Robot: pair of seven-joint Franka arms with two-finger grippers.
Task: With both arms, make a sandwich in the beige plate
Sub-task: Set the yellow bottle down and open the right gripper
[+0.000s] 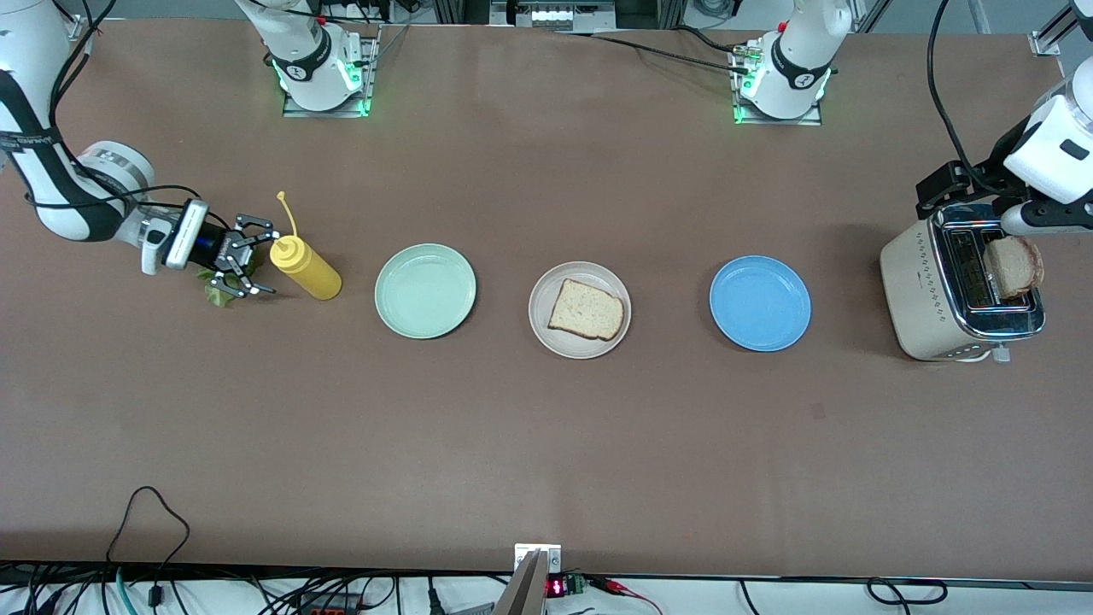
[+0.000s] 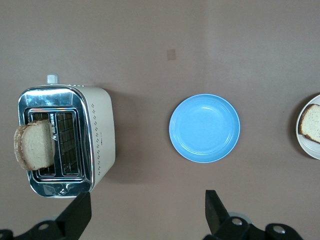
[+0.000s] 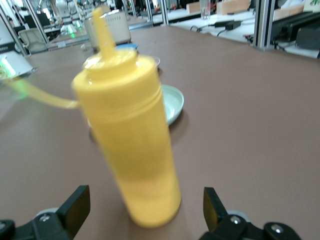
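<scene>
One bread slice lies on the beige plate at the middle of the table. A second slice stands in a slot of the cream toaster at the left arm's end. My left gripper hangs open and empty above the table beside the toaster. At the right arm's end my right gripper is open, low over a green lettuce leaf that it partly hides. The yellow squeeze bottle stands just ahead of its fingers, which are not closed on it.
A mint-green plate sits between the bottle and the beige plate. A blue plate lies between the beige plate and the toaster. Cables run along the table edge nearest the front camera.
</scene>
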